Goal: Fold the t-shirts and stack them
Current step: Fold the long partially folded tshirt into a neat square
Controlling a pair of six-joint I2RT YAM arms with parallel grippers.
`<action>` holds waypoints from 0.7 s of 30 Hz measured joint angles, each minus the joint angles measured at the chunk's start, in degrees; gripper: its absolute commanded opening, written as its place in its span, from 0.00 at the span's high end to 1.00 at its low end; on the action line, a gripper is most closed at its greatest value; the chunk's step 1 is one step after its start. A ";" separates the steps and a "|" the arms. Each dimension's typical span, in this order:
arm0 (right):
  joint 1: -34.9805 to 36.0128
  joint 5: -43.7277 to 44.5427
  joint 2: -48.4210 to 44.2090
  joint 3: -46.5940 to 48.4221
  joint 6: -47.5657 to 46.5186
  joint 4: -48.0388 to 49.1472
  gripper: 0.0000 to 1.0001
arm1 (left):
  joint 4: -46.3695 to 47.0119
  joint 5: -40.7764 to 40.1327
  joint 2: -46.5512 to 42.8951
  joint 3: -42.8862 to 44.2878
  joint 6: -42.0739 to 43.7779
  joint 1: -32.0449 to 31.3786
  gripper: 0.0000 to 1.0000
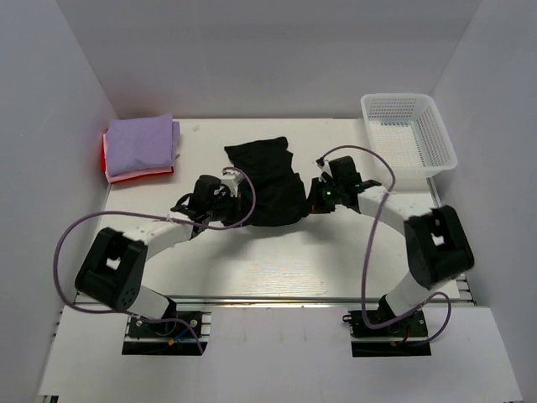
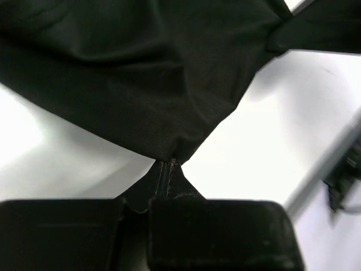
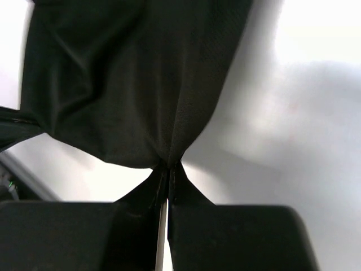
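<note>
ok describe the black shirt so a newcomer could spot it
On the white table, look to the middle. The black t-shirt is bunched there, pinched by the left gripper and right gripper. It is the only dark, unfolded cloth; the lavender t-shirt lies folded far left.

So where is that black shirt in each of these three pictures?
Top external: black t-shirt lies bunched at mid-table.
Left wrist: black t-shirt fills the upper part, a corner pinched in the left claw at bottom centre.
Right wrist: black t-shirt fills the upper left, a corner pinched in the right claw at bottom centre.
Shared landmark: the white table under the shirt shows in all three.
</note>
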 measured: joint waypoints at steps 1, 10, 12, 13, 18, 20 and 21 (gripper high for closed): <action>0.02 -0.26 -2.54 -1.07 -0.15 -0.79 1.00 | -0.98 0.68 -2.51 -0.79 -0.42 -0.44 1.00; 0.26 -1.73 -20.65 -4.79 -3.30 -18.60 1.00 | -18.12 6.43 -16.65 0.57 -1.88 -2.97 1.00; 0.26 -2.36 -23.08 -3.28 -4.20 -22.49 1.00 | -20.11 8.24 -17.70 1.31 -2.05 -3.06 1.00; 0.26 -2.67 -23.91 -2.29 -4.68 -23.93 1.00 | -20.85 9.18 -18.14 1.60 -2.14 -3.08 1.00; 0.22 -5.35 -24.61 2.05 -6.88 -28.20 1.00 | -22.03 13.27 -18.88 3.23 -2.64 -3.13 1.00; 0.22 -6.10 -23.93 3.08 -7.41 -28.76 1.00 | -21.31 13.79 -18.91 3.91 -2.93 -3.13 1.00; 0.22 -6.12 -23.32 3.74 -7.52 -28.94 1.00 | -20.65 13.88 -18.91 4.15 -3.08 -3.13 1.00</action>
